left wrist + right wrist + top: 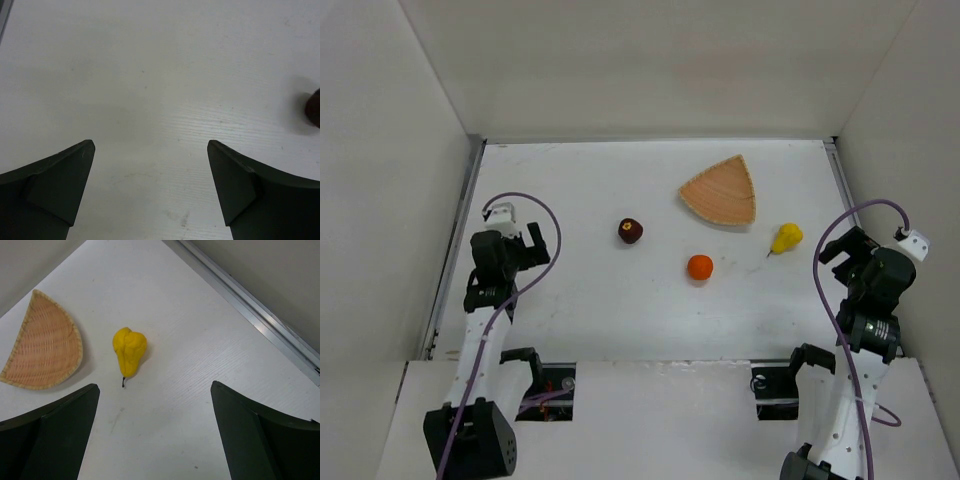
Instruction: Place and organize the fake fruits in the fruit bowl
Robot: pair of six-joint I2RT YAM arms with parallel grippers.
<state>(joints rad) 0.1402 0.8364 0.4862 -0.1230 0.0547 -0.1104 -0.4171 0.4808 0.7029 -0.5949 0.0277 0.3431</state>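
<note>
Fruit bowl (720, 192) unfilled; both sets of jaws spread wide, empty, above the worktop (620, 310).
The yellow pear (129, 351) lies just beside the bowl, ahead of the right jaws: I would straddle its fat body, not the thin stem, and lift clear of the pale rim. The orange ball (700, 266) and maroon fruit (630, 230) wait further left, well apart.

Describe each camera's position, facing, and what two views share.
Top external: above and behind, facing down; shows table, left arm, right arm, fruit bowl, pear, orange ball, maroon fruit.
Left wrist: on left arm, facing table past open left fingers; maroon fruit at right edge.
Right wrist: on right arm, facing pear, fruit bowl past open right fingers.
Shared, top and right wrist: pear, fruit bowl.
</note>
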